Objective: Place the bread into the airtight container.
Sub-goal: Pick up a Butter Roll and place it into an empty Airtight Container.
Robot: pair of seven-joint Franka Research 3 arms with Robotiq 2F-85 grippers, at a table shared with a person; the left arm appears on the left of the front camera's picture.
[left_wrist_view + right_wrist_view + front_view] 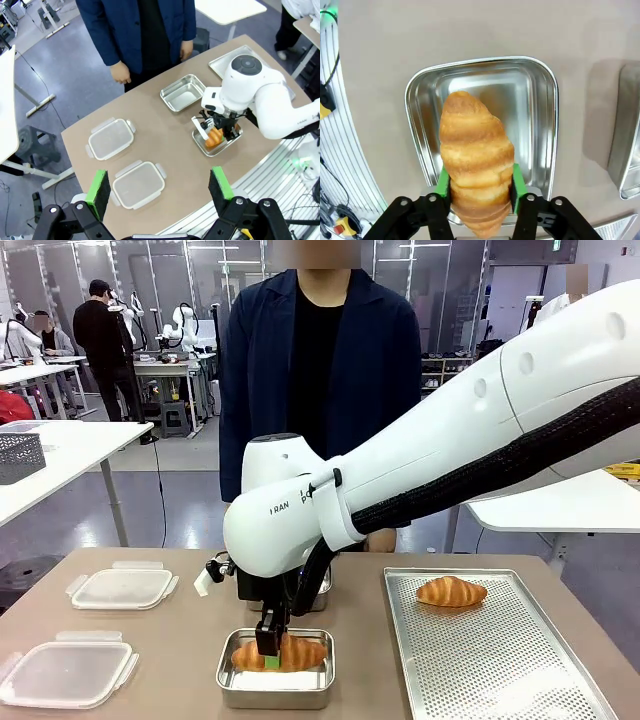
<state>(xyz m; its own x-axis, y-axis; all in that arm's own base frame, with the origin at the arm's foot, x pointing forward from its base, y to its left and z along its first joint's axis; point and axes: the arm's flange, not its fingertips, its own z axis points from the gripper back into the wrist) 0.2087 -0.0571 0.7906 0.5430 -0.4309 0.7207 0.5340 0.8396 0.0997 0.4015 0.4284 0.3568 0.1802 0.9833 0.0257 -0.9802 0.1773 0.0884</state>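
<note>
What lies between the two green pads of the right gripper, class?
A golden-brown croissant lies between the green pads of the right gripper, touching both, above the rectangular steel container; the right wrist view shows it.

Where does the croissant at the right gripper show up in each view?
Front view: croissant low centre, in the steel container, beneath the right gripper.
Left wrist view: croissant right of centre, an orange patch in the same container, under the right arm.
Right wrist view: croissant centre, close up, between the green pads.
Shared landmark: the steel container around it.
</note>
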